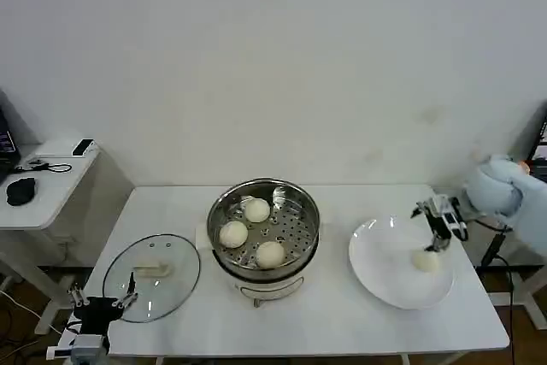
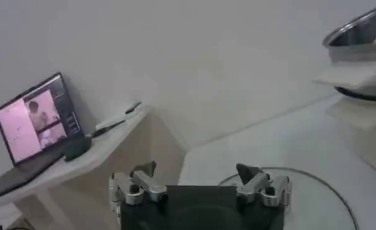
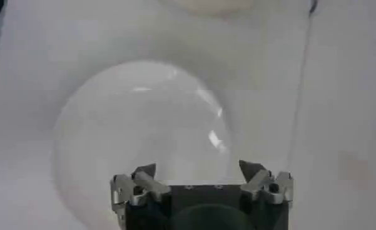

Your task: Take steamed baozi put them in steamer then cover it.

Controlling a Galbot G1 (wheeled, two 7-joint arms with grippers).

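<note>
The steamer [image 1: 265, 230], a shiny steel pot on a cream base, stands mid-table with three steamed baozi [image 1: 256, 209] on its perforated tray. A fourth baozi [image 1: 425, 260] lies on the white plate [image 1: 385, 275] at the right. My right gripper [image 1: 438, 237] hangs just behind and above that bun. In the right wrist view this gripper [image 3: 197, 167] is open over the plate [image 3: 137, 125], with nothing between its fingers. My left gripper [image 1: 102, 301] waits open at the table's front left, by the near edge of the glass lid [image 1: 152, 275].
A higher side table [image 1: 43, 185] with a mouse stands at the far left, and a laptop [image 2: 34, 119] sits on it. The steamer's rim [image 2: 360, 31] shows in the left wrist view. A dark cable [image 1: 496, 250] hangs off the table's right edge.
</note>
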